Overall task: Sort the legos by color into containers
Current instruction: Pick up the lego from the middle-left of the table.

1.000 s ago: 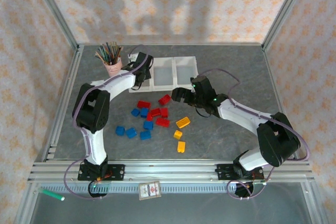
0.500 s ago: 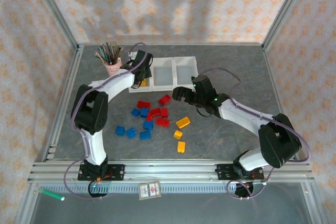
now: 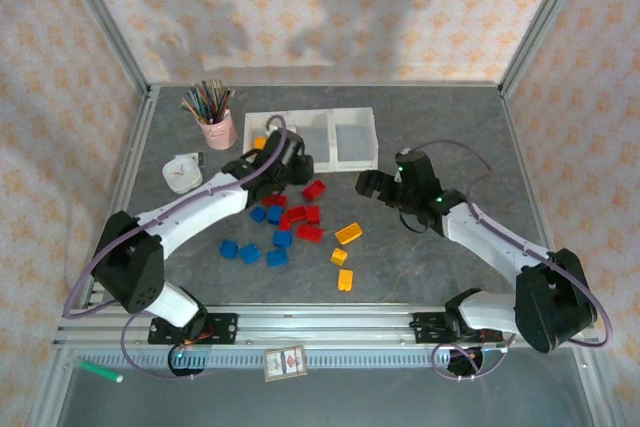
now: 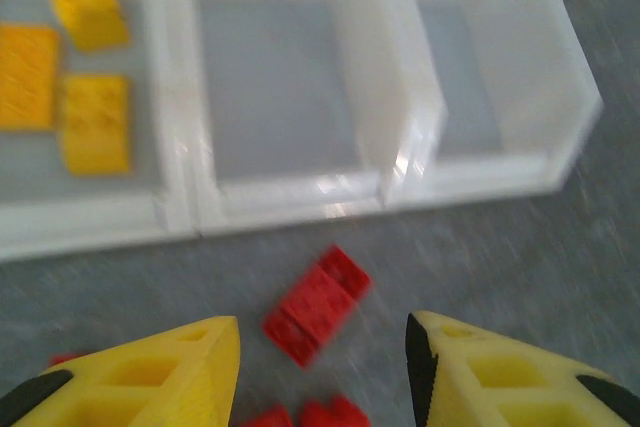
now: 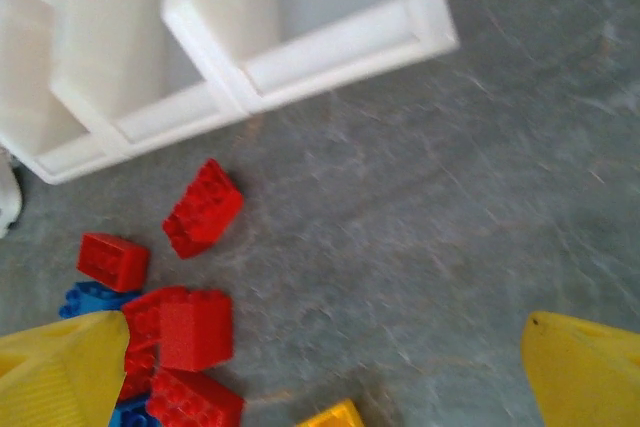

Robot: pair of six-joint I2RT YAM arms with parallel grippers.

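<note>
Top view, containers (image 3: 310,112): I saw the white row of three by the table's (image 3: 450,122) far edge, left of middle; a yellow lego (image 3: 260,142) showed in the left compartment.
Top view, legos (image 3: 296,215): red and blue ones were clustered mid-table toward the left edge; yellow-orange legos (image 3: 345,257) lay nearer the near edge.
Top view, left gripper (image 3: 297,167): it hung just on the near side of the containers, beside a lone red lego (image 3: 314,189).
Top view, right gripper (image 3: 368,183): it hung right of that red lego, apart from it.
Top view, pink cup (image 3: 217,130): it stood near the far-left corner.
Left wrist, left gripper: I read it as released, fingers (image 4: 190,377) apart with nothing between them; the lone red lego lay on the table below the gap.
Left wrist, containers: three yellow bricks (image 4: 95,122) lay in the left compartment; image blurred.
Right wrist, right gripper (image 5: 328,347): spread wide, grasping nothing.
Right wrist, legos: the lone red lego lay just off the containers' front wall; more reds (image 5: 195,327) lay by the left finger.
</note>
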